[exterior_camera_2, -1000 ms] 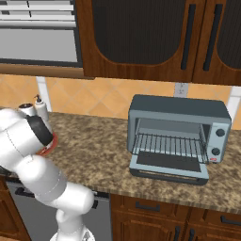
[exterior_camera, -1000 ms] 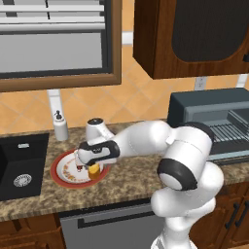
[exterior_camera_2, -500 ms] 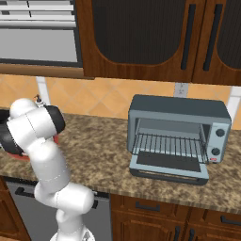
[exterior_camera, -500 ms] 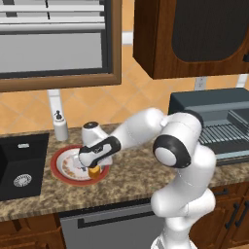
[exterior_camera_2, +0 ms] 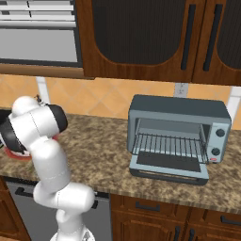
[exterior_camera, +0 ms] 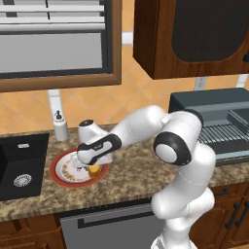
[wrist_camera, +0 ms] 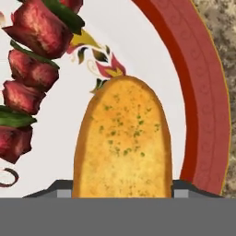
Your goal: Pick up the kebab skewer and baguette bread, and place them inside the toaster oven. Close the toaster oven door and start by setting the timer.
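Note:
The baguette bread [wrist_camera: 123,143], a golden oval loaf, lies on a white plate with a red rim [wrist_camera: 203,92]. My gripper [wrist_camera: 123,191] is down over it, one fingertip [wrist_camera: 62,189] against each side of the loaf. The kebab skewer [wrist_camera: 27,78] with red meat chunks lies beside it on the same plate. From the left base view, the gripper [exterior_camera: 95,166] hangs over the plate [exterior_camera: 61,176], with the orange loaf [exterior_camera: 95,170] just under it. The toaster oven [exterior_camera_2: 179,132] stands far to the right, its door [exterior_camera_2: 167,164] folded down flat and the wire rack showing.
A black sink [exterior_camera: 19,165] lies left of the plate, with a white soap dispenser [exterior_camera: 60,127] behind it. Speckled counter [exterior_camera_2: 103,155] stretches between the plate and the oven. Dark wooden cabinets hang overhead. My arm's elbow [exterior_camera: 177,146] bulks over the counter's front edge.
The hand has dropped lower onto the plate and the jaws have narrowed onto the loaf's sides. The elbow swung forward and left.

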